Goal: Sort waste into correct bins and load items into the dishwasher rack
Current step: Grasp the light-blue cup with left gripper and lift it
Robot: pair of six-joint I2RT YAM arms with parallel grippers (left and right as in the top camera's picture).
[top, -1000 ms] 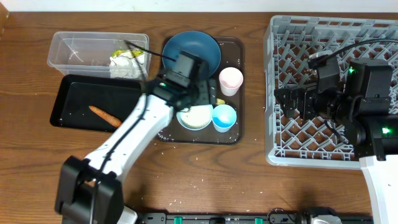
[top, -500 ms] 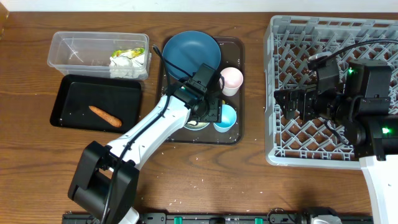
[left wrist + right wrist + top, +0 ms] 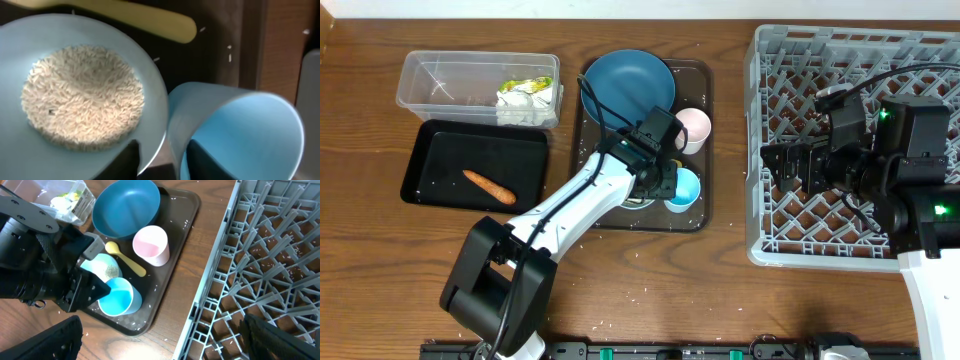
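Observation:
In the left wrist view my left gripper (image 3: 162, 160) stands narrow over two rims. One finger is in the white bowl (image 3: 80, 95) of rice and the other is inside the light blue cup (image 3: 240, 135). The cup's wall and the bowl's edge lie between them, and whether they pinch does not show. The yellow spoon (image 3: 150, 20) lies just beyond. Overhead, this gripper (image 3: 662, 183) sits between bowl and light blue cup (image 3: 683, 190). The pink cup (image 3: 692, 128) and dark blue bowl (image 3: 625, 82) stand behind. My right gripper (image 3: 785, 165) hangs open over the dishwasher rack (image 3: 757, 150).
The dishes stand on a dark brown serving tray (image 3: 700, 215). A clear tub (image 3: 440, 80) at the back left holds crumpled paper and a wrapper (image 3: 525, 98). A black tray (image 3: 440, 150) in front of it holds a carrot piece (image 3: 488, 186). Rice grains dot the table's front.
My left arm moved down from beside the dark blue bowl to the gap between white bowl and light blue cup, and its jaws narrowed. The right arm stayed still.

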